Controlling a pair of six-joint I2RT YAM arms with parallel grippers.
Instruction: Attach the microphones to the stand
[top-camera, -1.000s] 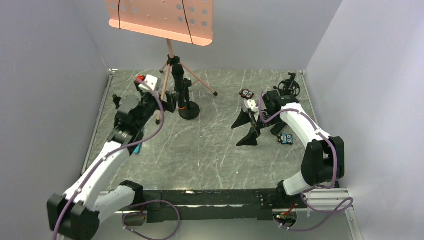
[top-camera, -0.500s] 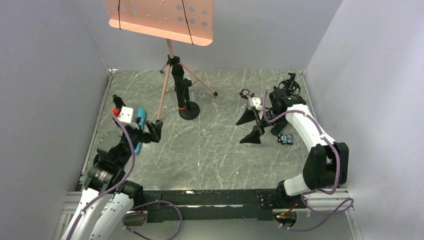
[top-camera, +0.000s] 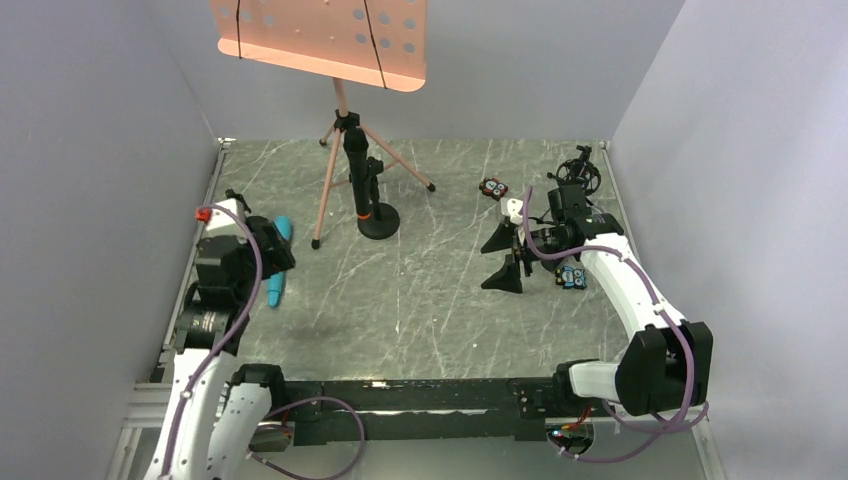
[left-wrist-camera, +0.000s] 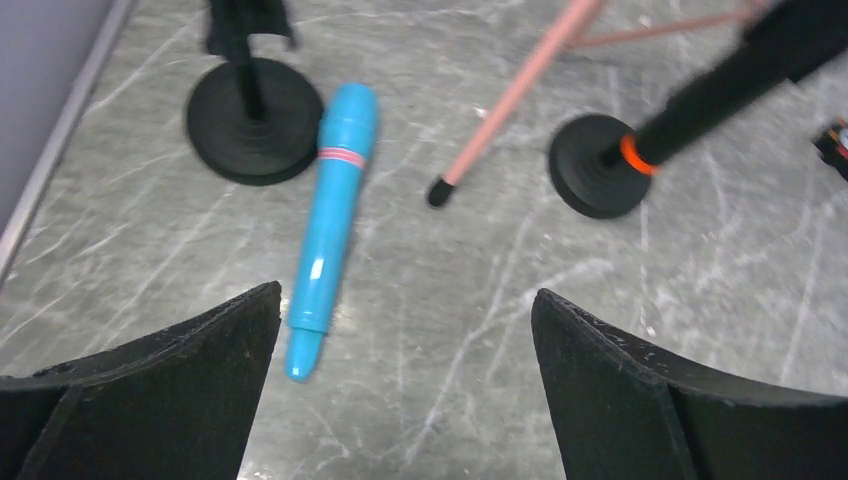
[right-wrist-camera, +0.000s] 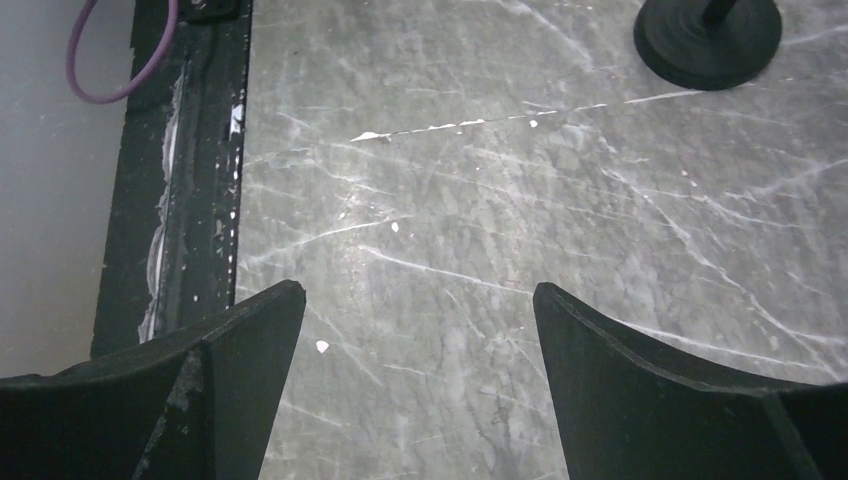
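Observation:
A cyan-blue microphone (left-wrist-camera: 330, 220) lies flat on the table at the left, also seen partly under my left wrist from above (top-camera: 274, 291). My left gripper (left-wrist-camera: 405, 295) hangs open above it, the microphone's thin end close to the left finger; from above the gripper (top-camera: 270, 255) covers its middle. A black microphone with an orange ring (top-camera: 357, 180) stands upright in a round-based stand (top-camera: 378, 222). A second small round-based stand (left-wrist-camera: 253, 120) sits just left of the cyan microphone. My right gripper (top-camera: 502, 260) is open over bare table at the right (right-wrist-camera: 418, 290).
A pink music stand (top-camera: 320, 40) on tripod legs (left-wrist-camera: 510, 95) rises at the back centre. Small colourful blocks (top-camera: 492, 187) (top-camera: 571, 277) lie near my right arm. A black clip-like mount (top-camera: 578, 170) sits at the back right. The table's black front rail (right-wrist-camera: 200, 150) lies on the near side of my right fingers.
My left arm has pulled back from the upright stand to the near left and now hangs over the cyan microphone. My right gripper shifted slightly right and stayed open.

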